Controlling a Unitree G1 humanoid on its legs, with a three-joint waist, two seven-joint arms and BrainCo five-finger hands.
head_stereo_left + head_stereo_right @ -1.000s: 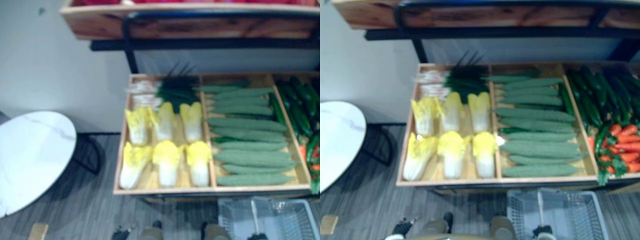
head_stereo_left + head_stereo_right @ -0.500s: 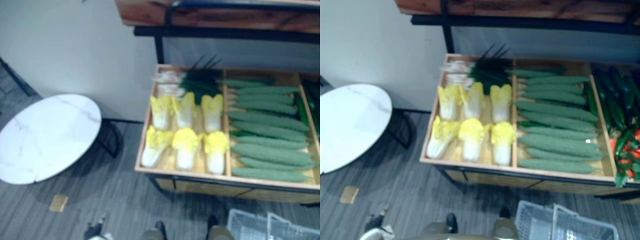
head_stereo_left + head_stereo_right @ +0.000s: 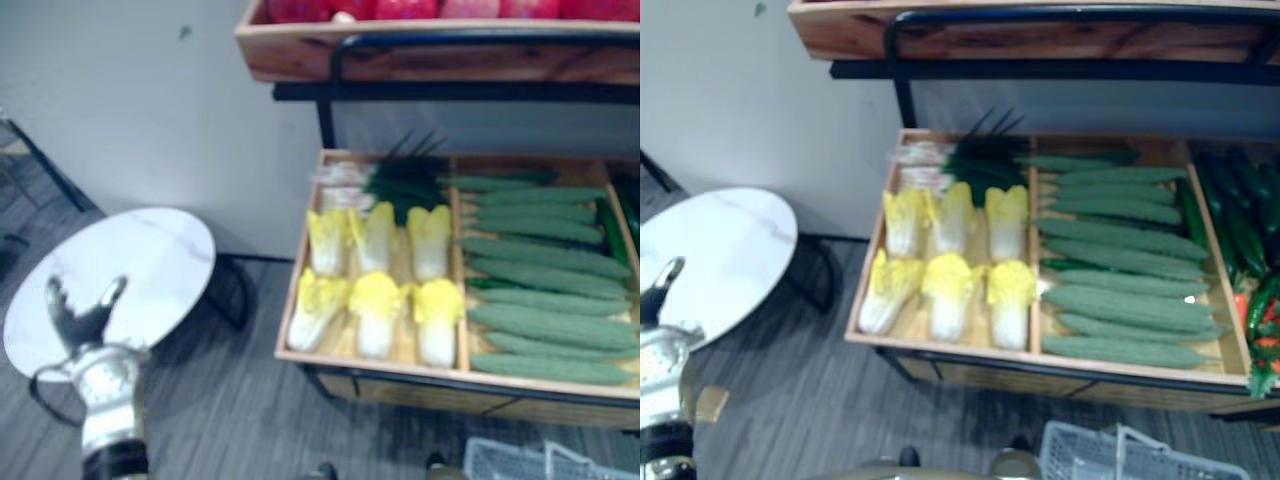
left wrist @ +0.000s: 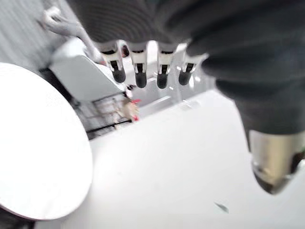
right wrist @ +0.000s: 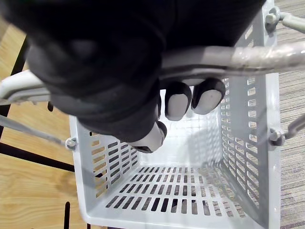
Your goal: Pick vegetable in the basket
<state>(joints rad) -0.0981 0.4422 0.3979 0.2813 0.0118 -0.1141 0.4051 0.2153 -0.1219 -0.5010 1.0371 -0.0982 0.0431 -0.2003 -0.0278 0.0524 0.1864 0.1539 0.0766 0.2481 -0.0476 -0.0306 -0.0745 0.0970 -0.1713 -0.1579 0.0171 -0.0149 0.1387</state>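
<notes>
Left hand [image 3: 85, 320] up, left of crate [image 3: 372, 364], fingers spread, holding nothing | right eye: cabbages [image 3: 950, 290], cucumbers [image 3: 1120, 250] in crate; basket [image 3: 1085, 455] below crate front | left wrist: fingers straight | right wrist: right hand [image 5: 109, 76] curled round basket handle [image 5: 238, 57]

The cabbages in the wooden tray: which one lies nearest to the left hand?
The cabbage at the front-left corner of the wooden tray, the one lying most slanted; it is closest to the left hand.
</notes>
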